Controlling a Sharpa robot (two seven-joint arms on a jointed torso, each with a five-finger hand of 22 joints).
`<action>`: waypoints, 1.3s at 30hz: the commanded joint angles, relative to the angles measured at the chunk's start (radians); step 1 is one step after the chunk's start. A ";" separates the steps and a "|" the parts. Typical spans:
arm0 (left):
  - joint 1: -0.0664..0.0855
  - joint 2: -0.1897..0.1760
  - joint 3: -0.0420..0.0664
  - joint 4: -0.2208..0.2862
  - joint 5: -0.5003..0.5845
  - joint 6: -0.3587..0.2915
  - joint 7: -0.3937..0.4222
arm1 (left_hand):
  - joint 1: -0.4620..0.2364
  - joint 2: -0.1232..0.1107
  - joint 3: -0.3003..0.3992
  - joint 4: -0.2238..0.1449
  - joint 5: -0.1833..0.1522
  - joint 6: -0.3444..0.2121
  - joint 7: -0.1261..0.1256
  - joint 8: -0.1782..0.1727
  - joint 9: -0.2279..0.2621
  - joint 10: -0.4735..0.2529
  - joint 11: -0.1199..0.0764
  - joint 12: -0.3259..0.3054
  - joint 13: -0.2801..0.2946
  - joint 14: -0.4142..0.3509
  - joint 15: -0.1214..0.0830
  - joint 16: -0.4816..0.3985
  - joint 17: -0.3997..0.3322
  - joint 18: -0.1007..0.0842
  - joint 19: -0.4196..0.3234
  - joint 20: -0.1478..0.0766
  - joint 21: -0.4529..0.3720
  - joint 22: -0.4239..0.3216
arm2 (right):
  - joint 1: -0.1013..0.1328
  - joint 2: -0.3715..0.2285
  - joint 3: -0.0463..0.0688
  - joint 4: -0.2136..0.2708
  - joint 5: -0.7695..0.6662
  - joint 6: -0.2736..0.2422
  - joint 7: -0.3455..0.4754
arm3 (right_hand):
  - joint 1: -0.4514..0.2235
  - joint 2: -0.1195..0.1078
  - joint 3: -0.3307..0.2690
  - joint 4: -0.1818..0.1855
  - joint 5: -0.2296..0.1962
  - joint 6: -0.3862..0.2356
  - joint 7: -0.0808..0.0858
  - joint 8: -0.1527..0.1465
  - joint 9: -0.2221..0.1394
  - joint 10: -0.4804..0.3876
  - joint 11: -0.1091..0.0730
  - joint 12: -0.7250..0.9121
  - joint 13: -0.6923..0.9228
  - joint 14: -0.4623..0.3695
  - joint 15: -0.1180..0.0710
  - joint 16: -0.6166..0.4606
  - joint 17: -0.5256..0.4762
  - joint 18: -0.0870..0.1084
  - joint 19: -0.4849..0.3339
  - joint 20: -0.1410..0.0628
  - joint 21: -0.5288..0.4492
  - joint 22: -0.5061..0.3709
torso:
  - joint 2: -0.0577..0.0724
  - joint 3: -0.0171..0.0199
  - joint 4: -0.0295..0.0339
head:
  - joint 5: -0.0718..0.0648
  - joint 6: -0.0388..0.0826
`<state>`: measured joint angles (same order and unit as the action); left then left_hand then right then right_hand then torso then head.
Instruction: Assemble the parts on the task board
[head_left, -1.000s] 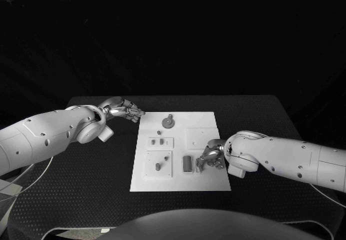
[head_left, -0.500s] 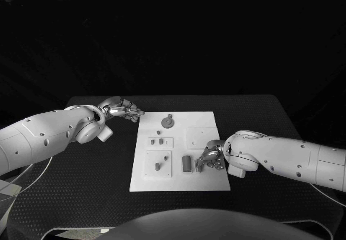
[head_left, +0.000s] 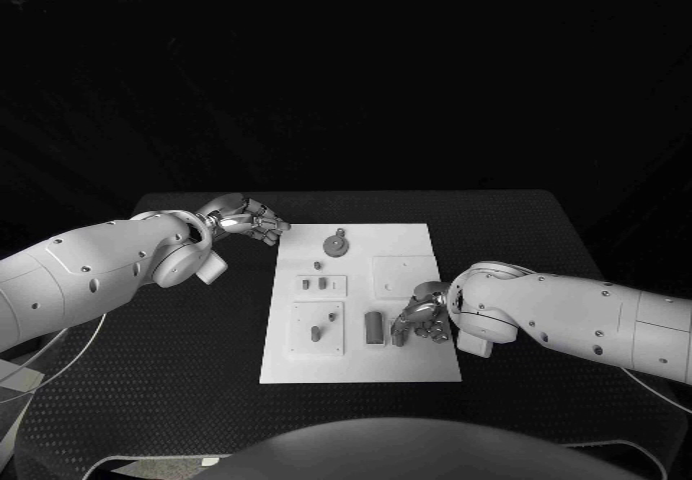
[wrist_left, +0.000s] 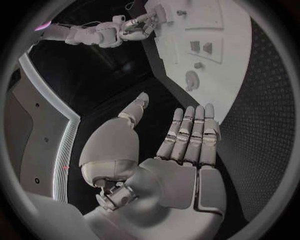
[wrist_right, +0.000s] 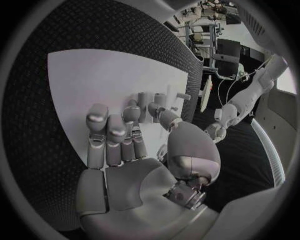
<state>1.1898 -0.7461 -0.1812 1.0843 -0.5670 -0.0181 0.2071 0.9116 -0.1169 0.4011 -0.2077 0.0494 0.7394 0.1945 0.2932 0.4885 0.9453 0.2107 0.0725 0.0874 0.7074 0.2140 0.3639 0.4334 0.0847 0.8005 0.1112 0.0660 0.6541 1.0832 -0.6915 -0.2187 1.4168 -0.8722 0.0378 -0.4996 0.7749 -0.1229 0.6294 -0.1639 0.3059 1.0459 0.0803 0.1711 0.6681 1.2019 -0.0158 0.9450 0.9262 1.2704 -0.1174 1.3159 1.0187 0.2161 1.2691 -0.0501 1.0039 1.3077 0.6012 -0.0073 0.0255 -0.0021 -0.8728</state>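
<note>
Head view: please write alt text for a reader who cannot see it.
The right hand reaches over the white task board beside an upright grey part. The left hand hovers, holding nothing, off the board's far left corner.

I see bare board along the near edge of the task board (head_left: 361, 370) and on its far right corner, so a hand could come down there. My right hand (head_left: 421, 314) crowds the right middle, just beside an upright part (head_left: 375, 327). My left hand (head_left: 248, 218) hangs off the board's far left corner, over open table (head_left: 173, 340).
</note>
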 joint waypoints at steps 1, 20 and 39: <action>0.001 -0.001 0.001 0.004 -0.002 0.011 0.005 | -0.009 0.001 -0.001 0.000 0.000 -0.004 0.023 0.003 -0.001 -0.001 -0.001 -0.003 -0.002 -0.008 0.001 -0.007 0.001 0.006 -0.004 0.004 0.005 -0.001 | -0.001 0.003 0.001 0.004 0.003 -0.019 0.016 | -0.009 -0.001 0.001 0.007 -0.002 -0.026 0.018 -0.003 0.001 -0.009 0.001 0.006 0.001 -0.008 -0.002 -0.007 0.001 0.046 -0.004 -0.002 -0.004 0.003 | 0.000 0.0000 -0.0006 | 0.000 0.000; 0.001 0.001 0.001 0.002 -0.002 0.013 0.004 | -0.009 0.001 -0.001 -0.001 0.000 -0.005 0.023 0.003 -0.001 -0.001 -0.001 -0.003 -0.002 -0.008 0.000 -0.007 0.002 0.007 -0.004 0.003 0.005 -0.001 | -0.001 0.004 0.001 0.008 -0.020 -0.044 0.036 | 0.034 0.076 0.010 -0.064 -0.003 -0.021 0.016 0.010 0.001 -0.007 -0.001 0.015 0.002 -0.005 -0.003 -0.003 0.004 0.046 -0.002 -0.005 0.003 0.009 | 0.000 0.0000 0.0005 | -0.001 0.000; 0.001 -0.001 0.001 0.003 -0.002 0.018 0.002 | -0.010 0.000 -0.002 -0.001 0.000 -0.005 0.023 0.003 -0.001 -0.001 -0.001 -0.003 -0.002 -0.008 0.000 -0.007 0.002 0.007 -0.004 0.004 0.005 -0.002 | -0.001 0.004 0.001 0.009 -0.005 -0.043 0.037 | 0.018 0.074 0.003 -0.062 -0.003 -0.018 0.015 0.014 -0.001 -0.004 -0.002 0.014 -0.001 -0.003 -0.003 -0.003 0.003 0.046 -0.001 -0.001 0.002 0.008 | 0.000 -0.0007 -0.0001 | 0.003 0.000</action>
<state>1.1899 -0.7490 -0.1813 1.0852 -0.5675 -0.0147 0.2034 0.9116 -0.1169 0.4011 -0.2077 0.0494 0.7394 0.1945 0.2932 0.4885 0.9454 0.2107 0.0725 0.0859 0.7074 0.2140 0.3600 0.4340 0.0744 0.8005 0.1112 0.0660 0.6542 1.0827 -0.6922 -0.2189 1.4183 -0.8867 -0.0095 -0.4891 0.8027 -0.0504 0.6361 -0.2261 0.3057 1.0437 0.0826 0.1806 0.6686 1.1990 -0.0125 0.9556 0.9262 1.2655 -0.1130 1.3159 1.0207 0.2156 1.2645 -0.0476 1.0041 1.3075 0.6012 -0.0081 0.0260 0.0007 -0.8728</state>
